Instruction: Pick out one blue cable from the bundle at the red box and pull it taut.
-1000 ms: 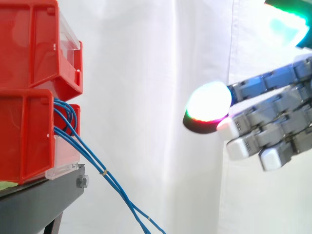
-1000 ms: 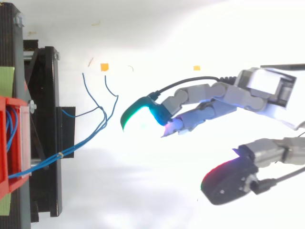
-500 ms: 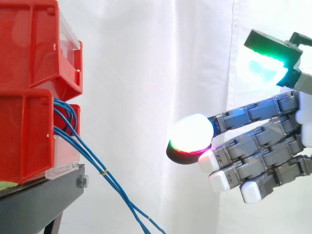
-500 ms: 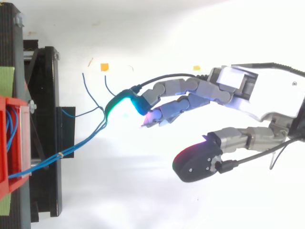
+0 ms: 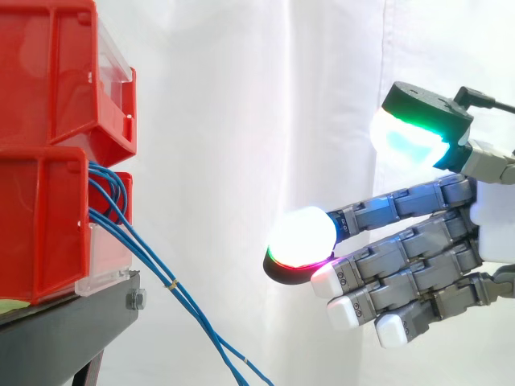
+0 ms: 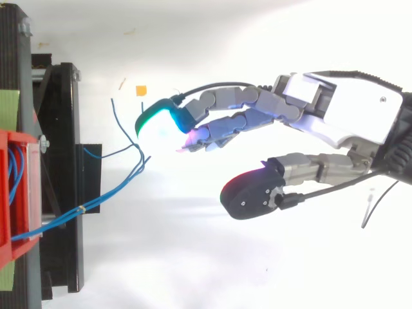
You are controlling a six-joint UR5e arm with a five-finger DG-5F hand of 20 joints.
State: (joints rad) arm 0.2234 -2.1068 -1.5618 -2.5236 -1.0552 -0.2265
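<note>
Several thin blue cables [image 5: 173, 288] leave the lower red box [image 5: 48, 225] and droop down to the right, held together by a small yellow tie. From above, the blue cables [image 6: 109, 193] fan out into loose ends near the stand. My hand [image 5: 410, 241] reaches in from the right with its fingers stretched toward the box and the thumb spread wide, holding nothing. In the top view my hand [image 6: 347, 122] has its green-glowing fingertip [image 6: 158, 123] over the loose cable ends. From the side, the fingertips stay right of the cables and above them, with a clear gap.
A second red bin [image 5: 56, 72] sits stacked on the lower one, both on a black stand [image 5: 64, 338]. The white curtain [image 5: 241, 121] hangs behind. A small orange mark [image 6: 141, 90] lies on the white floor.
My hand has moved left toward the red boxes and a little lower, so its fingertips now lie over the loose cable ends. The cables have not moved.
</note>
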